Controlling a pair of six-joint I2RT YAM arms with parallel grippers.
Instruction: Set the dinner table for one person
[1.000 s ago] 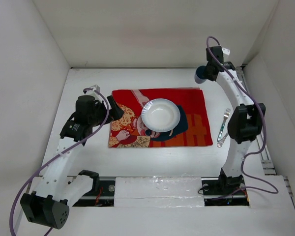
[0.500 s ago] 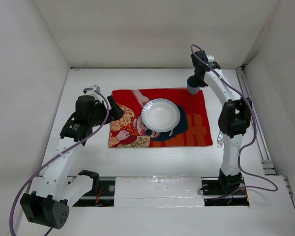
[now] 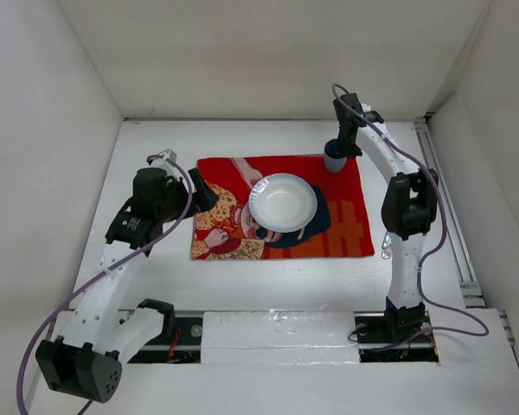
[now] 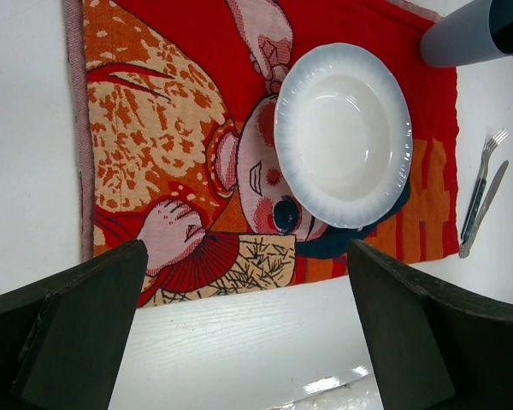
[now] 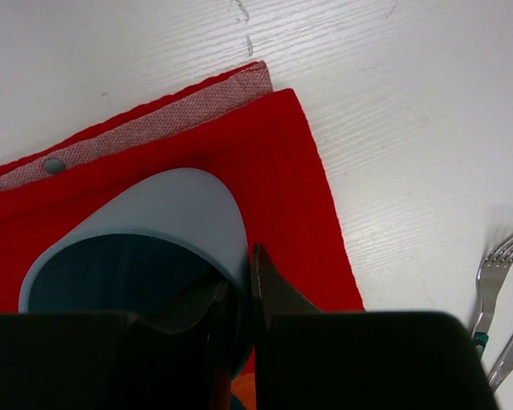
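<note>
The right hand (image 5: 242, 289), pinching the blue cup (image 3: 334, 158) by its rim, has swung it in over the surface (image 3: 268, 281) to the far right corner of the red cloth (image 3: 350, 220), seemingly touching down; release looks next (left hand (image 4: 248, 342) hangs wide, holding nothing).

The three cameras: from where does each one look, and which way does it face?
Top external: high behind the bases, facing down at the white tabletop; both arms show.
Left wrist: above the red printed cloth and round white plate, facing down; the open left gripper frames the bottom edge.
Right wrist: close over the cloth's corner, facing down; the right gripper pinches the rim of the blue-grey cup.
Shared: both wrist views show the metal fork and cup.
</note>
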